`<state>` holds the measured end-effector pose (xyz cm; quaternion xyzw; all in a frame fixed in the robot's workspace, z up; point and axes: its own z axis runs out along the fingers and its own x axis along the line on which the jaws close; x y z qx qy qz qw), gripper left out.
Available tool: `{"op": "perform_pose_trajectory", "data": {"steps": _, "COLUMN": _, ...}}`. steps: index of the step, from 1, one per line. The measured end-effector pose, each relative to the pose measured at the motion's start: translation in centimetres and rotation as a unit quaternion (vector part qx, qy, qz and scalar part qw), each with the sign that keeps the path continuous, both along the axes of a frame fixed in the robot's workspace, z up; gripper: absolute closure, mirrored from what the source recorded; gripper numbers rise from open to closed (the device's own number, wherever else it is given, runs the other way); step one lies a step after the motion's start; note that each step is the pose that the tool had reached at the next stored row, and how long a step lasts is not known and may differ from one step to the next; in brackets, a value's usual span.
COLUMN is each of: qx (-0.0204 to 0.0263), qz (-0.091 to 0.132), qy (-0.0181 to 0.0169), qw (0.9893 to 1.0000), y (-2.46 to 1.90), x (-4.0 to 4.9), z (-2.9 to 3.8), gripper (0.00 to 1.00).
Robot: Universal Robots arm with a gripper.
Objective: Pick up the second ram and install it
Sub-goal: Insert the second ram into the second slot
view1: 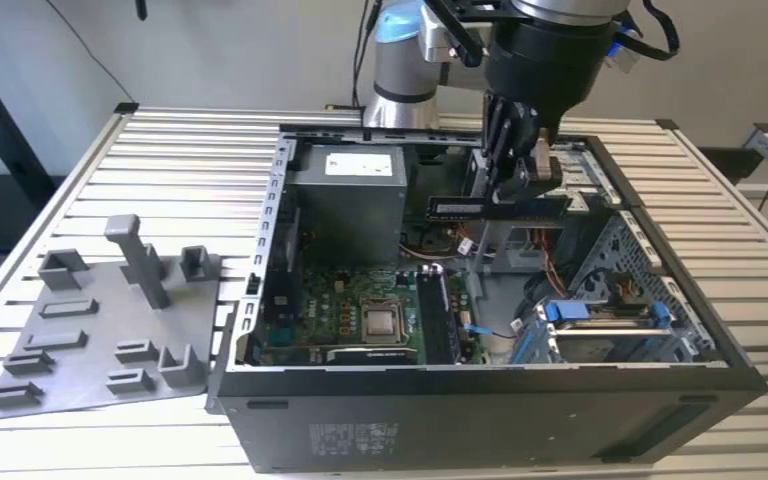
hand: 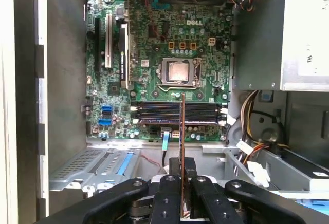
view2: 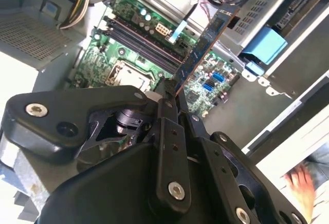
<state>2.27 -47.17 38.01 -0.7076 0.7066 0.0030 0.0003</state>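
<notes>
My slatted metal worktop [view1: 157, 150] carries an open computer case [view1: 491, 420], lying on its side and reaching close to the worktop's near edge in the exterior view. Beside it, toward the worktop's edge on the exterior view's left, lies the gray plastic tray [view1: 91, 350] with its upright posts. Inside the case, the gray power supply [view1: 344, 190] sits at the far end and the green motherboard [view1: 344, 310] lies flat on the floor of the case. My arm [view1: 544, 50] comes down over the far side of the case, and its claw [view1: 511, 190] is clamped on the second ram [view1: 498, 207], holding the stick level in the air above the case, just beside the power supply. In the first wrist view the second ram [hand: 182, 126] appears edge-on in the claw [hand: 182, 175], crossing the black memory slots [hand: 177, 112] below the processor socket [hand: 177, 72], well clear of the board.
</notes>
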Motion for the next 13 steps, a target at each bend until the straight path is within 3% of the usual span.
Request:
{"op": "perform_pose_trajectory", "data": {"steps": 8, "qx": 0.0, "qz": -0.001, "qy": 0.0, "qw": 1.0, "y": 2.38, "x": 0.0, "z": -0.01, "gripper": 0.85}}
{"op": "perform_pose_trajectory", "data": {"steps": 13, "qx": -0.0001, "qz": -0.002, "qy": 0.0, "qw": 1.0, "y": 3.23, "x": 0.0, "z": -0.02, "gripper": 0.85}}
